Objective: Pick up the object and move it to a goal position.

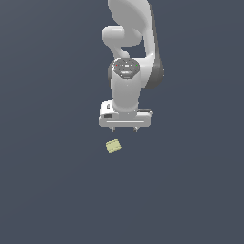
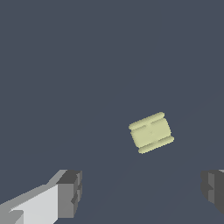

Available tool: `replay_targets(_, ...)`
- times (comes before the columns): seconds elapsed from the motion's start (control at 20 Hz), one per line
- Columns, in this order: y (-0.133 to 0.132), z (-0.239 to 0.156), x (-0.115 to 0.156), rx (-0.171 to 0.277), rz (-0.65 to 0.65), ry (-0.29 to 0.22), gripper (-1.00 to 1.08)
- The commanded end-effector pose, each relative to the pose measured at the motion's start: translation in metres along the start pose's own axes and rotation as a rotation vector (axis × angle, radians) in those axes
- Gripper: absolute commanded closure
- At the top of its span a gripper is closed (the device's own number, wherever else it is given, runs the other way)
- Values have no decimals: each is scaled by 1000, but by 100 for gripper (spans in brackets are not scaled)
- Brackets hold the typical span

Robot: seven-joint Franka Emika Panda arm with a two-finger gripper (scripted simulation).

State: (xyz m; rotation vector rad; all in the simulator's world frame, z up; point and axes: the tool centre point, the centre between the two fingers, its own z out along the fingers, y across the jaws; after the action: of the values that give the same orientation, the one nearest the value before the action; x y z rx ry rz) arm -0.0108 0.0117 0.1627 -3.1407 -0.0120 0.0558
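We see our hand (image 1: pixel 124 129) spread wide, empty, hovering above the tabletop (image 1: pixel 47 190), the object (image 1: pixel 113 146) lying just beside it.

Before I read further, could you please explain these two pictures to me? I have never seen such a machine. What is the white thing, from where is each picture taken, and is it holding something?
Both pictures are renders from a computer simulation, not photographs. The white thing is a robot arm. At its end is a gripper, a simple hand with two fingers that close on things.

The exterior view comes from a camera off the arm that sees the whole scene. The wrist view comes from a camera on the arm's wrist; the grey shapes near its edge are the two fingers, standing wide apart, so the gripper is open.

On the plain dark grey surface lies one thing: a small pale yellow-green block, with ridges along two edges, seen larger in the wrist view. Nothing is held. The block lies apart from the gripper, not between the fingers.
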Motion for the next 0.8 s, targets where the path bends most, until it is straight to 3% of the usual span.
replay_targets(0.0, 0, 0, 0, 0, 0, 0, -92)
replay_targets(0.75, -3, -9, 4, -19, -66, 13, -92)
